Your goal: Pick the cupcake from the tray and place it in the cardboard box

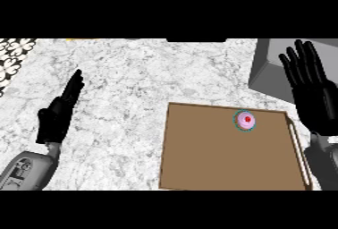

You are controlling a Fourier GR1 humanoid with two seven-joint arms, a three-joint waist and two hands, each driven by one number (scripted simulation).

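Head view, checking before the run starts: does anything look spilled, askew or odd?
Nothing stands out. The pink-frosted cupcake sits whole near the far right corner of the flat brown tray, the grey box stands beyond it, nothing spilled.

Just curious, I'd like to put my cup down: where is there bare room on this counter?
Widest bare patch: white marble counter between the black left hand and the flat brown tray. The tray is bare below its pink-frosted cupcake. Crowded at right: the black right hand is raised beside the grey box.
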